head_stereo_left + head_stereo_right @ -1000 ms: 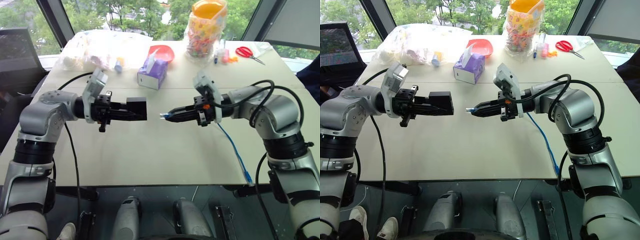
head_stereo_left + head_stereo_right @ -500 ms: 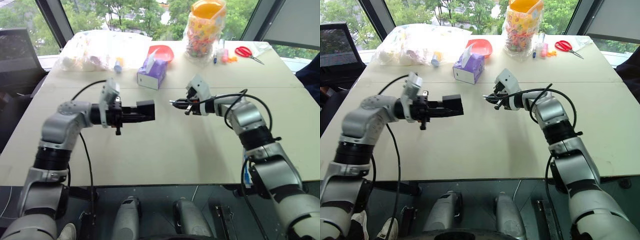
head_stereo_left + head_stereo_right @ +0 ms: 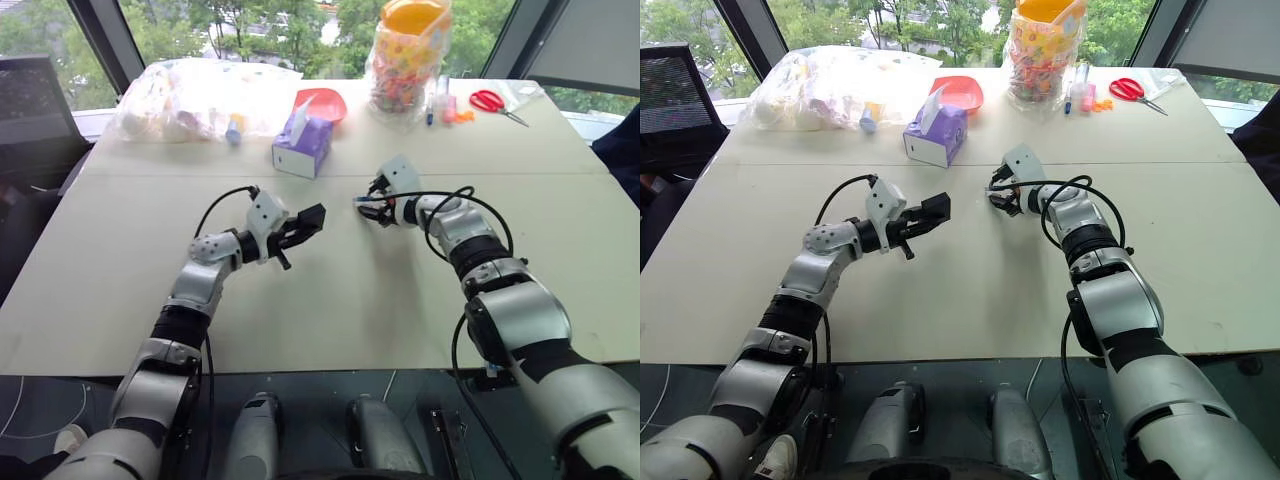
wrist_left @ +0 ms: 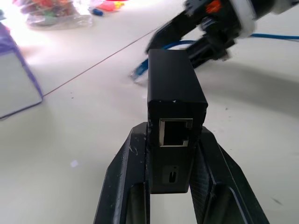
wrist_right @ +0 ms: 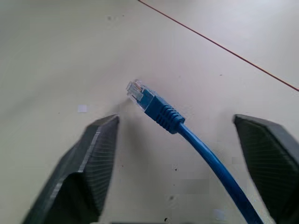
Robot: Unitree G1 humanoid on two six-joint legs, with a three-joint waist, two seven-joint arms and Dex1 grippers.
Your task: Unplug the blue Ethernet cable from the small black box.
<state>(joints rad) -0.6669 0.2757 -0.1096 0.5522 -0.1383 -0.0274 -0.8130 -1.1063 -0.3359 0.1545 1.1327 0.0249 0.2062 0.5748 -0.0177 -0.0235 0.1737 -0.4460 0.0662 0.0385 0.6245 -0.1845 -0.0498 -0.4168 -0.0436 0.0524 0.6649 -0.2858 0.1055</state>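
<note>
I see my left gripper [image 4: 170,186] with jaws clamped on the small black box [image 4: 174,107]; my right gripper [image 5: 182,168] has jaws wide apart around the unplugged blue Ethernet cable [image 5: 187,137] over the counter [image 3: 330,300].

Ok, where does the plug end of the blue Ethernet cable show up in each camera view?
Left eye view: the blue Ethernet cable plug lies mid-table, at the right hand.
Right eye view: same spot, plug at that hand.
Left wrist view: blurred plug beyond the small black box.
Right wrist view: plug central, between the open fingers.
Shared landmark: the right hand.
</note>
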